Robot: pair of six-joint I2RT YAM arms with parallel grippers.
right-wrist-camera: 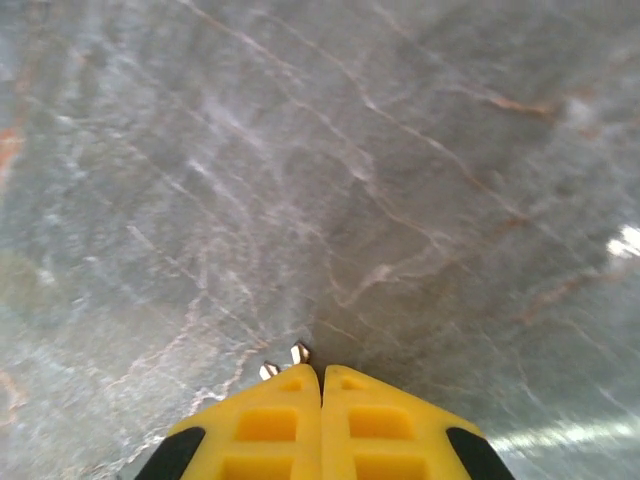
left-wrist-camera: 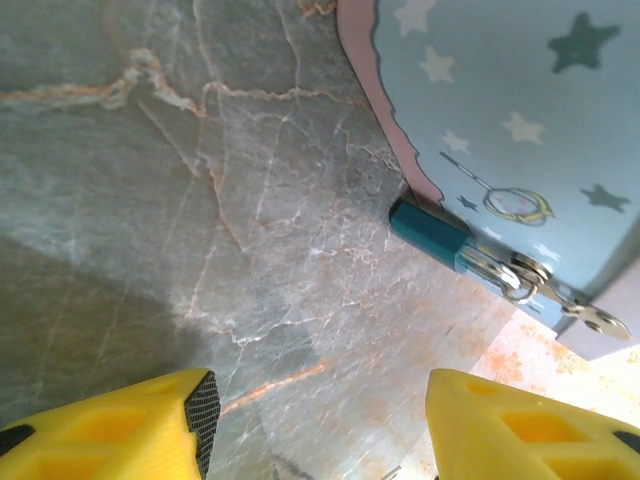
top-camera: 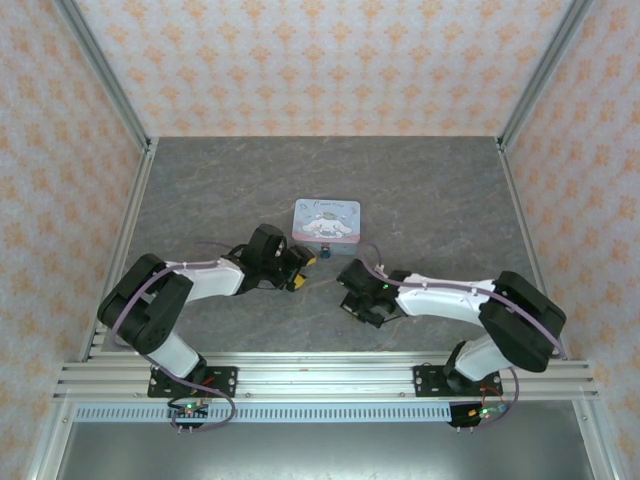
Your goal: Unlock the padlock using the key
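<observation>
right gripper point(right-wrist-camera: 322, 372): fingers squeezed flat together, no gap. 2 tiny silvery tips poke out right at the fingertips, pretty sure that's the key point(right-wrist-camera: 298, 353) pinched in there
ahead of it: grey marbled table point(right-wrist-camera: 420, 150)
left gripper point(left-wrist-camera: 318, 400): roughly half open, nothing between the fingers, hovering over the table
padlock point(left-wrist-camera: 430, 232): ahead of the left fingers and off to their right, dark teal body lying against the edge of the pale blue tin point(left-wrist-camera: 520, 100)
past the padlock: small silvery ring point(left-wrist-camera: 520, 283) at its far end, resting against the tin

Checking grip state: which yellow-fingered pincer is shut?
The right pincer: its yellow fingers press together with no gap; the left pincer stands about half open.
</observation>
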